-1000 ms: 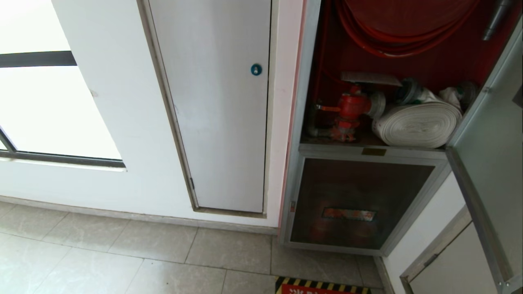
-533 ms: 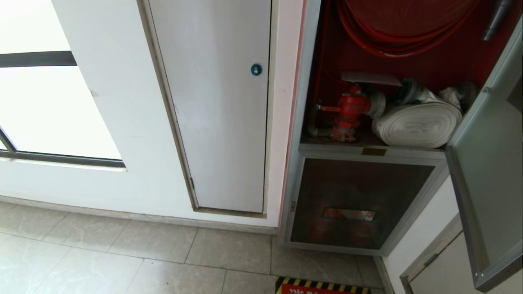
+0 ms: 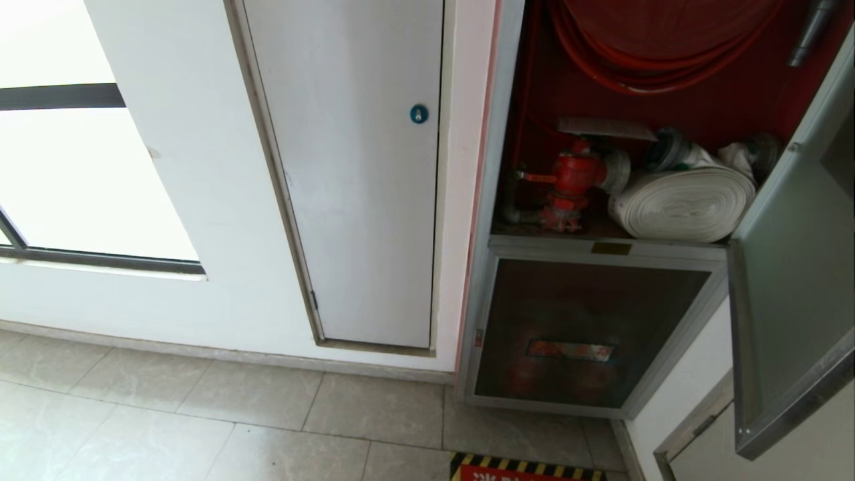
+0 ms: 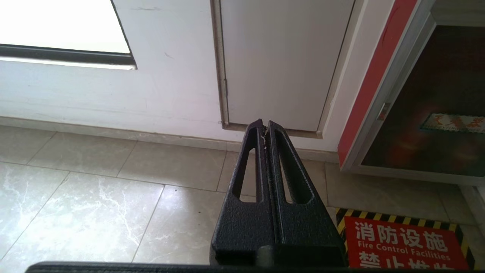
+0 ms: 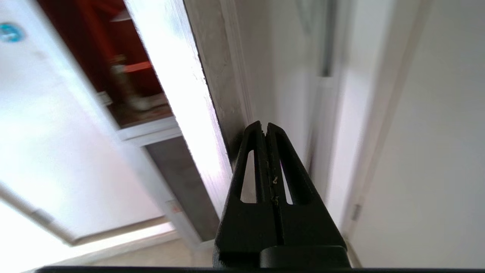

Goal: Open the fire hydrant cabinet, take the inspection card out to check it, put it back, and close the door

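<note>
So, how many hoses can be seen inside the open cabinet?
2. A red hose is coiled on the reel at the top of the cabinet; a white rolled hose lies on the shelf beside the hydrant valve. More may be hidden.

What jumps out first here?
The open cabinet on the right, red inside, with the red hose reel coiled at the top. Below it, a red valve stands beside a white rolled hose on the cabinet's shelf. The door hangs part-open at the far right, with the right gripper, fingers shut, at its frame edge.
</note>
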